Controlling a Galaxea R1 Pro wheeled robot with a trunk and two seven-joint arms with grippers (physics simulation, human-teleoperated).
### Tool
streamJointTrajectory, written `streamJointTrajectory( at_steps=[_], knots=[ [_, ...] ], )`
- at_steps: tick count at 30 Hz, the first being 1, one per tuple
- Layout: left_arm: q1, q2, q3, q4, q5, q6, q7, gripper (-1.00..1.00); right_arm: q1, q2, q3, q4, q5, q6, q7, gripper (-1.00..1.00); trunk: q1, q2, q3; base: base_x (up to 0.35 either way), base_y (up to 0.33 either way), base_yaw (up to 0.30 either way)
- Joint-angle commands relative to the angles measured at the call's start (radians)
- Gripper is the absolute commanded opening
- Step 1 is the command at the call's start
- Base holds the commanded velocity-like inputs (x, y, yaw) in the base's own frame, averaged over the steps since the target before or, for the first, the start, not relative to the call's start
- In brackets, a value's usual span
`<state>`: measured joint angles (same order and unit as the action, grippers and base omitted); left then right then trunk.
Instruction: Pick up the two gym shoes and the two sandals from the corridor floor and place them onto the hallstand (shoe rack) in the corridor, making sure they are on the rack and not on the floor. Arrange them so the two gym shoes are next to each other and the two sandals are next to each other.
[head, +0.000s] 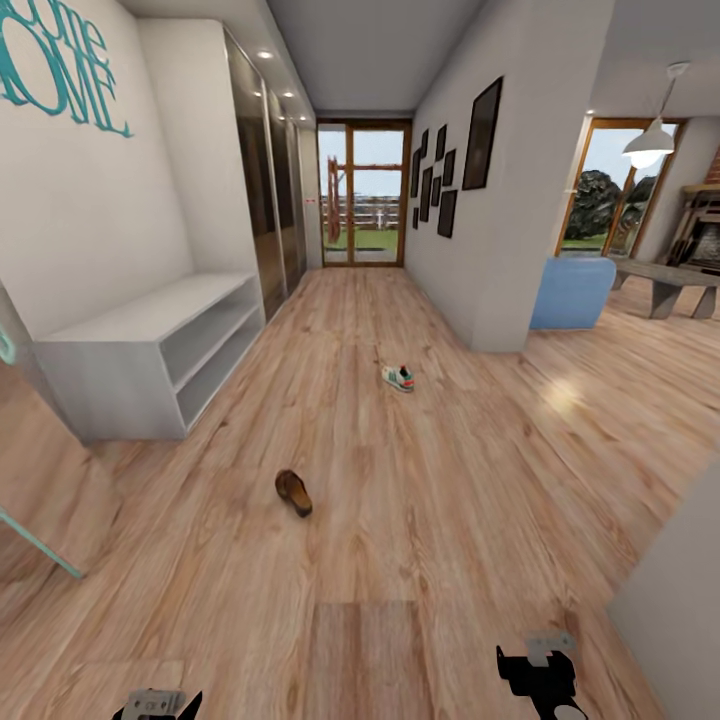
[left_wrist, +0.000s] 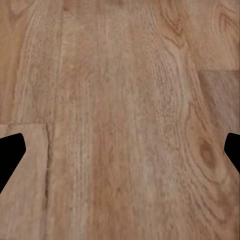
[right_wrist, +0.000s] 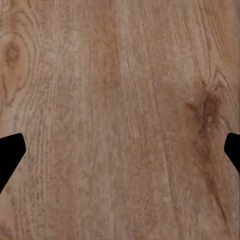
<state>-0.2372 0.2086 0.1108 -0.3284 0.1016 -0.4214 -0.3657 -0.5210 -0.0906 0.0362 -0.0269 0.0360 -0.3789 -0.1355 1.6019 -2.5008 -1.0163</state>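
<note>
Corridor floor (head: 420, 480), light wood plank, runs ahead of me to a glass door (head: 363, 193) at the far end. White two-shelf bench (head: 160, 350) sits against the wall on my left, under teal wall lettering (head: 60, 60); I can't tell if it's the hallstand, no wall shelf seen above it. Mirrored wardrobe (head: 262, 170) beyond it, dark picture frames (head: 445, 165) on the wall to my right, blue armchair (head: 572, 292) past the corner. One sandal (head: 294, 491) lies flat on the floor, centre-left, nearest me. One gym shoe (head: 398, 378) lies further down the corridor, to the right of the sandal, well apart from it. Both well apart from the bench. In my head view the left gripper (head: 158, 706) and right gripper (head: 543, 680) sit low at the frame edge, over bare planks, touching nothing. Wrist views give what the head view can't: left gripper (left_wrist: 120, 150) fingers spread wide at the frame edges, floor grain between them, holding nothing; right gripper (right_wrist: 120, 150) the same, fingers wide apart, over a dark knot (right_wrist: 209, 107) in the wood.
</note>
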Motion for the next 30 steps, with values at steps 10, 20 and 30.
streamJointTrajectory(
  at_steps=[10, 20, 30],
  knots=[
    [-0.001, 0.0, 0.003, 0.0, 0.011, 0.001, -0.01, 1.0, -0.001, 0.0, 0.004, 0.001, 0.004, -0.002, -0.006, 1.0, 0.0, 0.0, -0.001, 0.299, -0.132, 0.0],
    [-0.001, 0.0, 0.003, 0.001, 0.01, 0.001, -0.01, 1.0, -0.001, 0.0, 0.004, 0.001, 0.004, -0.002, -0.006, 1.0, 0.0, 0.0, -0.001, 0.297, -0.134, 0.0],
    [-0.001, 0.0, 0.003, 0.0, 0.011, 0.001, -0.01, 1.0, -0.001, 0.0, 0.004, 0.001, 0.004, -0.002, -0.006, 1.0, 0.0, 0.0, -0.001, 0.297, -0.135, 0.0]
  ],
)
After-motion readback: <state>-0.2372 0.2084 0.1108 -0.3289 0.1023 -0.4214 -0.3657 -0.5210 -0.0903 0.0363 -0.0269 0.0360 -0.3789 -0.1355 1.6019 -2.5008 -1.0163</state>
